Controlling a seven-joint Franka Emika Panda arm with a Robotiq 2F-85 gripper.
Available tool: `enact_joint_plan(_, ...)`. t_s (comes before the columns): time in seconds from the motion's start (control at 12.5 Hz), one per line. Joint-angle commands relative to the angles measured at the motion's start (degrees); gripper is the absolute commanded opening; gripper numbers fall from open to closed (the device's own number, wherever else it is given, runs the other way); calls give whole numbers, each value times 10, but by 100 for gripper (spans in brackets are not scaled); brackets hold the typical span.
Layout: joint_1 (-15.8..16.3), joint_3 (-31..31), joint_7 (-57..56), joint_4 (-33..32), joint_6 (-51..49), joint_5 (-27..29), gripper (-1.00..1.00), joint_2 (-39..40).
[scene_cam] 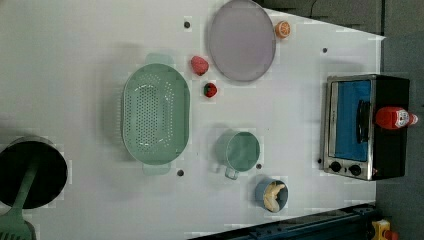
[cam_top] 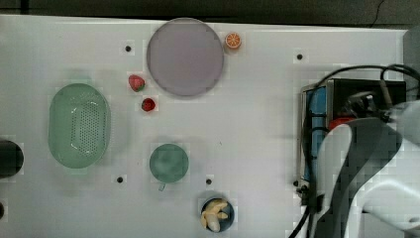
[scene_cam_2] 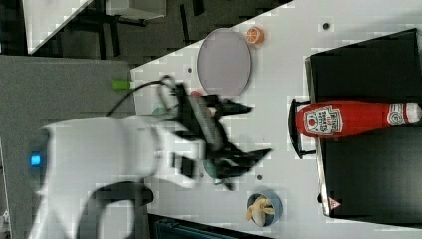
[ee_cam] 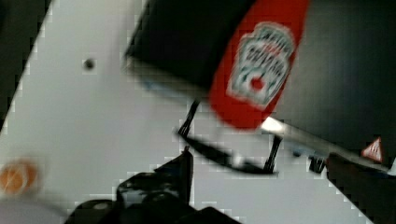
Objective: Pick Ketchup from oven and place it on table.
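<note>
The Ketchup [scene_cam_2: 348, 118] lies on its side on the oven's [scene_cam_2: 368, 164] black top, base near the handle edge, so the gripper [scene_cam_2: 249, 130] hangs high above the oven, fingers wide apart and empty, ready to straddle it.

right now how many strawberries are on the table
2. One strawberry lies at the left edge of the grey plate in the top view; the second strawberry lies just below it, nearer the green cup.

The Ketchup [scene_cam_2: 348, 118] is wearing a shield label, wording illegible; a red warning triangle [ee_cam: 373, 150] is showing on the oven [ee_cam: 336, 93]
</note>
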Motion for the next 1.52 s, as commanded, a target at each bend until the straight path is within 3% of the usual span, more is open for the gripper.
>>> enact_joint_plan(0.08, -3, -34, -8, 6, 56, 14, 100, 16)
enact_joint_plan(0.32, -9, -65, -8, 6, 120, 52, 100, 72)
enact_joint_plan(0.64, -22, -79, -8, 6, 126, 137, 100, 127)
enact_joint_plan(1.12, -30, -79, -8, 3, 137, 182, 100, 170)
enact_joint_plan(1.2, -30, -79, -8, 3, 136, 182, 92, 174)
enact_joint_plan(1.36, -30, -78, -8, 0, 137, 182, 43, 178)
enact_joint_plan(1.44, -29, -78, -8, 0, 137, 182, 29, 176)
enact_joint_plan(1.52, -29, -79, -8, 0, 136, 182, 29, 175)
